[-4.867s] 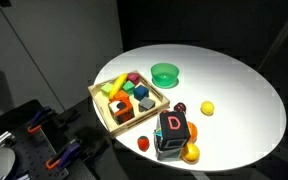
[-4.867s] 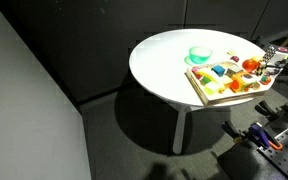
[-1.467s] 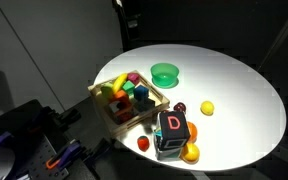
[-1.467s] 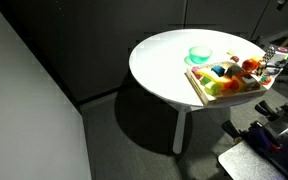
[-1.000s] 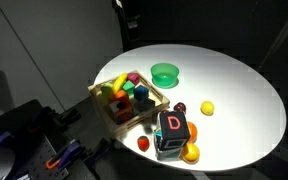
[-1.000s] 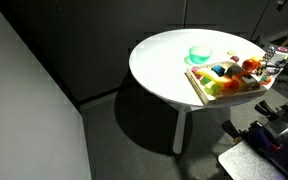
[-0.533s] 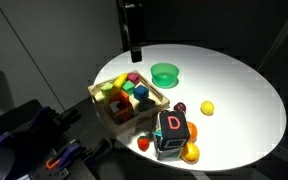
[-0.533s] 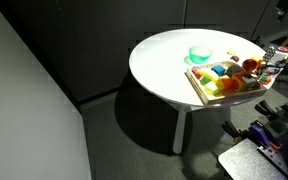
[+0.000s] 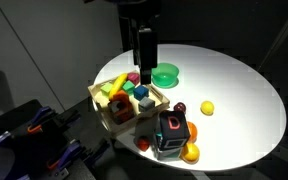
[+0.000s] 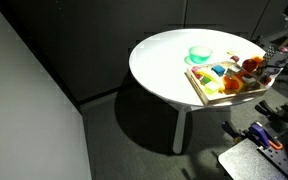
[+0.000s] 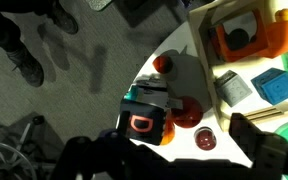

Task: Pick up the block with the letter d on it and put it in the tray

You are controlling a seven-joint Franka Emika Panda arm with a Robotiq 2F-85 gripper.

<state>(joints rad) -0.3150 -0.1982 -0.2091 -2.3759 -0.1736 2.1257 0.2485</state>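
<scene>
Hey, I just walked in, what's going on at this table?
A robot arm is working over a round white table. Its gripper hangs above the near side of the table, by the tray of colourful toy shapes and the block with the letter D, with no block in it. The block with the letter D sits untouched near the table's front edge, beside an orange ball, not yet picked up.

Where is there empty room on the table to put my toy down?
The big bare patch is the white table top beyond the yellow ball and the green bowl, out to the table's edge. It is crowded between the tray and the block with the letter d, where small balls lie close together.
</scene>
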